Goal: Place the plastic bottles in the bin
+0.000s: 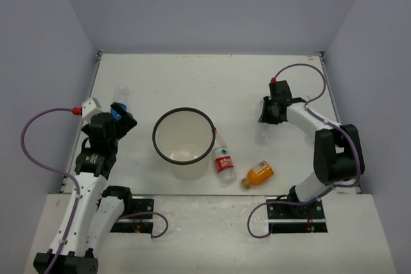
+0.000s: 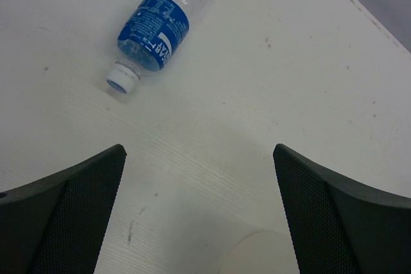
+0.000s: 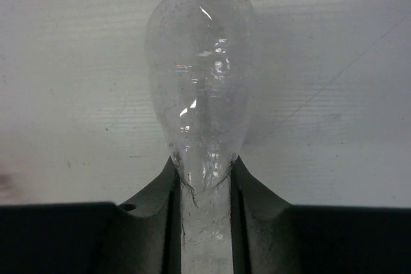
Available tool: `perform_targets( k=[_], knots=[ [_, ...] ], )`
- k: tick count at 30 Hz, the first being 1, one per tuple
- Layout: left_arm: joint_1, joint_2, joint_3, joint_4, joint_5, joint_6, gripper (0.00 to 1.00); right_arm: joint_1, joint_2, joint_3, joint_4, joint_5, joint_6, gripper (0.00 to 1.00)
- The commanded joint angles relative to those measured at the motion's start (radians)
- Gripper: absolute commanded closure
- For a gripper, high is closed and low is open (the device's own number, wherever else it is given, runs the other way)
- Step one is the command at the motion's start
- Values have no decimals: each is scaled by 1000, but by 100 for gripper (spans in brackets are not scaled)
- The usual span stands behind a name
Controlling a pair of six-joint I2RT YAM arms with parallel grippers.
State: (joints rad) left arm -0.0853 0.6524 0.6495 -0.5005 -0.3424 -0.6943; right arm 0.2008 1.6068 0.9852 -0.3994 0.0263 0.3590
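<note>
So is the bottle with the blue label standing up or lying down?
Lying down. The left wrist view shows the blue-label bottle on its side on the table, white cap toward the camera.

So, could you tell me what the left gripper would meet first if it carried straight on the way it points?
Probably the bare table, since the open left gripper tilts down at it; the blue-labelled bottle lies just beyond, slightly left of the line. Depth is hard to judge.

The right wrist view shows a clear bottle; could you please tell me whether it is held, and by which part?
The right gripper is shut on the clear bottle, squeezing the middle of its body.
</note>
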Motion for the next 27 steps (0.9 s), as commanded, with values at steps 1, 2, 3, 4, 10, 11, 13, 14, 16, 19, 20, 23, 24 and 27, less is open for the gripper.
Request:
perform_targets(
  k=[1, 2, 3, 4, 10, 11, 13, 14, 16, 19, 20, 23, 24, 27],
  knots=[
    [5, -17, 20, -21, -17, -13, 0, -1, -83, 13, -14, 29, 0, 86],
    [5, -20, 21, -26, -15, -13, 0, -1, -97, 17, -21, 30, -2, 87],
    [5, -24, 20, -27, -10, -14, 0, -1, -119, 20, -33, 30, -4, 87],
    [5, -27, 19, -26, -4, -14, 0, -1, -137, 22, -36, 28, -5, 88],
    [7, -44, 19, -32, 9, -14, 0, 20, -402, 56, -14, -142, -32, 91],
    [6, -45, 19, -33, 10, -15, 0, 31, -462, 64, 8, -193, -31, 91],
    [5, -46, 19, -32, 12, -16, 0, 57, -559, 86, 46, -277, -24, 91],
    [5, -45, 19, -32, 13, -18, 0, 74, -604, 104, 65, -316, -22, 91],
    [5, -43, 19, -32, 17, -21, 0, 143, -683, 116, 165, -444, -23, 89],
    [5, -40, 17, -30, 20, -24, 0, 243, -719, 114, 327, -651, -70, 87],
    [5, -40, 16, -29, 20, -24, 0, 275, -717, 111, 374, -696, -69, 87],
    [7, -42, 13, -27, 23, -24, 0, 433, -660, 175, 414, -692, -135, 88],
    [6, -43, 12, -26, 23, -24, 0, 478, -627, 189, 424, -658, -150, 88],
    [5, -46, 3, -26, 27, -37, 0, 585, -538, 200, 542, -591, -125, 87]
  ],
)
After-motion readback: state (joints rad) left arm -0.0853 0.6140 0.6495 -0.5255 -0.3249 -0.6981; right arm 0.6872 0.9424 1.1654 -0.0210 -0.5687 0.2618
